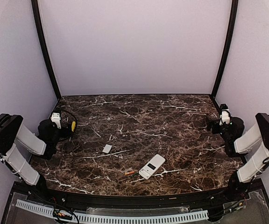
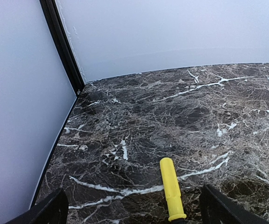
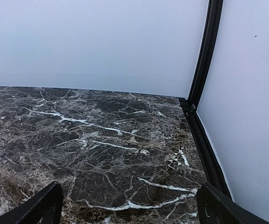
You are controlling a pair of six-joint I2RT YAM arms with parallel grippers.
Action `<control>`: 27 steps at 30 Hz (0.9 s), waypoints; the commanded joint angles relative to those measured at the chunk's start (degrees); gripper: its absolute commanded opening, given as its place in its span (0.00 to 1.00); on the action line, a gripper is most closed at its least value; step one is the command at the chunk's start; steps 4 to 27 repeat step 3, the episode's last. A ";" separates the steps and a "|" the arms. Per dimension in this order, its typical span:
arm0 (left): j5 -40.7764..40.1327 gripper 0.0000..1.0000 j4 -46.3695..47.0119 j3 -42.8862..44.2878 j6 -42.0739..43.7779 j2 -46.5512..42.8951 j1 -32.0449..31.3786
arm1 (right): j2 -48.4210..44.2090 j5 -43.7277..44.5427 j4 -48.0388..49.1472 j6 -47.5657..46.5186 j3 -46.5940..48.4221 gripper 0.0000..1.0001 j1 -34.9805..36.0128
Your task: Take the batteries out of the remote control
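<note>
**No legible writing**

No text, label, brand, number or sign can be read in any view. The small flat white rectangular remote control, lower centre of the top view, has a dark window too small to read.

the top camera looks down from above and behind the arms over the whole marble table. each wrist camera sits low near the tabletop, facing its own far corner; the left shares the yellow screwdriver handle with the top view.
</note>
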 commanded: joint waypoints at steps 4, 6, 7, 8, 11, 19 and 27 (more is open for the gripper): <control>0.35 0.99 1.37 -0.61 -0.02 -0.39 0.37 | 0.37 0.03 1.58 0.43 0.45 0.99 -0.22; 0.35 0.99 1.37 -0.61 -0.02 -0.39 0.37 | 0.37 0.03 1.58 0.43 0.45 0.99 -0.22; 0.35 0.99 1.37 -0.61 -0.02 -0.39 0.37 | 0.37 0.03 1.58 0.43 0.45 0.99 -0.22; 0.35 0.99 1.37 -0.61 -0.02 -0.39 0.37 | 0.37 0.03 1.58 0.43 0.45 0.99 -0.22; 0.35 0.99 1.37 -0.61 -0.02 -0.39 0.37 | 0.37 0.03 1.58 0.43 0.45 0.99 -0.22; 0.35 0.99 1.37 -0.61 -0.02 -0.39 0.37 | 0.37 0.03 1.58 0.43 0.45 0.99 -0.22; 0.35 0.99 1.37 -0.61 -0.02 -0.39 0.37 | 0.37 0.03 1.58 0.43 0.45 0.99 -0.22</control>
